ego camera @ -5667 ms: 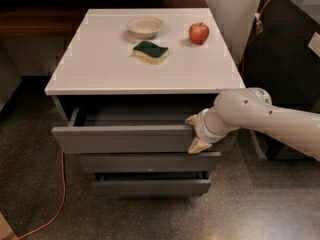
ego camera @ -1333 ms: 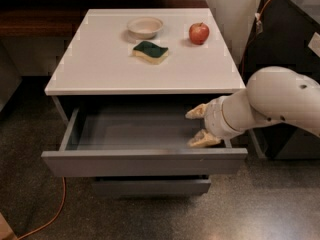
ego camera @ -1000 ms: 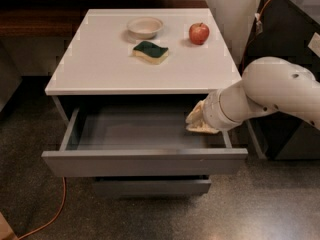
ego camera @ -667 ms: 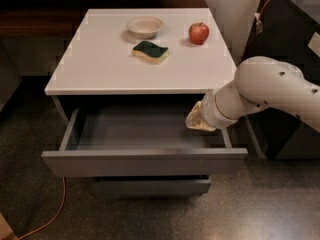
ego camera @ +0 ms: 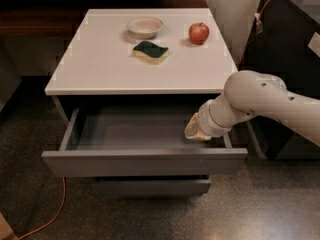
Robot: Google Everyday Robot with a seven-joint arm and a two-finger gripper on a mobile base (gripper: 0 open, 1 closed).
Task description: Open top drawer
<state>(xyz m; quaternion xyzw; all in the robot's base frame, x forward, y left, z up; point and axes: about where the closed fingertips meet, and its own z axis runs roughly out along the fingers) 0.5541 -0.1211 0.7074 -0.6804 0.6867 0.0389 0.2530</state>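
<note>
The top drawer (ego camera: 145,162) is pulled far out from under the white tabletop (ego camera: 100,64). Its plain grey front faces me and its grey inside shows bare. My gripper (ego camera: 194,130) hangs on the white arm that comes in from the right. It is over the drawer's right inner part, just behind the front panel, near the right wall. Its tan tips point down and left. It holds nothing that I can see.
On the tabletop lie a green and yellow sponge (ego camera: 150,52), a small beige bowl (ego camera: 144,26) and a red apple (ego camera: 199,33). A lower grey drawer front (ego camera: 150,186) is shut. A dark cabinet (ego camera: 290,39) stands at the right. An orange cable (ego camera: 47,219) lies on the floor.
The drawer went from partly open to far out. Since then my gripper has moved up a little. The drawer has stayed still for the last second.
</note>
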